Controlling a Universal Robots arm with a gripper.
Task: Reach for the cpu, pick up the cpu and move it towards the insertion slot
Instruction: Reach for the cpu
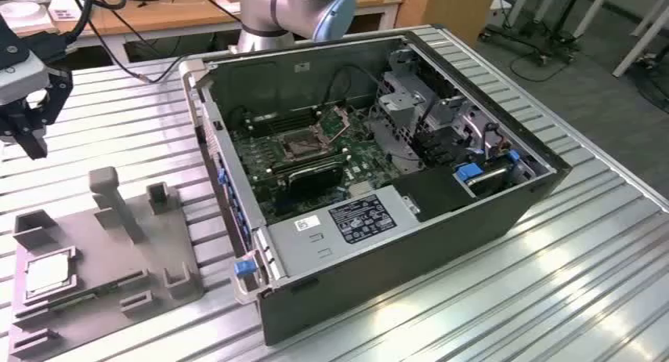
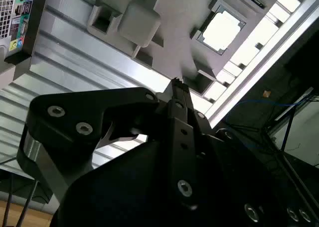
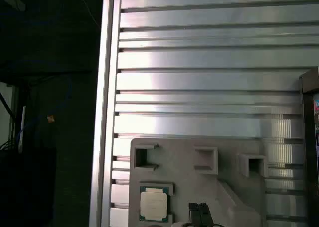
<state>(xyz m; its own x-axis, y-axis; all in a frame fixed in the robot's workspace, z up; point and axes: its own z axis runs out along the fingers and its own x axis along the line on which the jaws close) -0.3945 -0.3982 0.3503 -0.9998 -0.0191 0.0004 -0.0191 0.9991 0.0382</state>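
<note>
The gripper (image 1: 31, 146) hangs above the ribbed metal counter (image 1: 544, 284) at the exterior view's far left. Its dark fingertips (image 3: 199, 210) are drawn together with nothing between them, which shows in both wrist views. It is empty and touches nothing. The cpu (image 1: 47, 272) lies flat in a square recess of the grey plastic tray (image 1: 146, 244), which sits on the counter at the exterior view's near left, nearer than the gripper. The chip's pale silver top faces up, and it is apart from the gripper. In the first wrist view the cpu (image 3: 153, 204) sits framed by its recess, with the closed tips showing over bare grey tray (image 3: 229, 192) close beside it. In the second wrist view the cpu (image 2: 222, 30) shines bright beyond the gripper (image 2: 177, 83). Several upright posts and small pockets rise from the tray. To the exterior view's right of the tray stands the open computer case (image 1: 418, 252) with the green motherboard (image 1: 256, 162) lying inside. The insertion slot (image 1: 303, 146), a small square socket with a metal frame and dark centre, sits on the far part of that board, well apart from both the cpu and the gripper.
</note>
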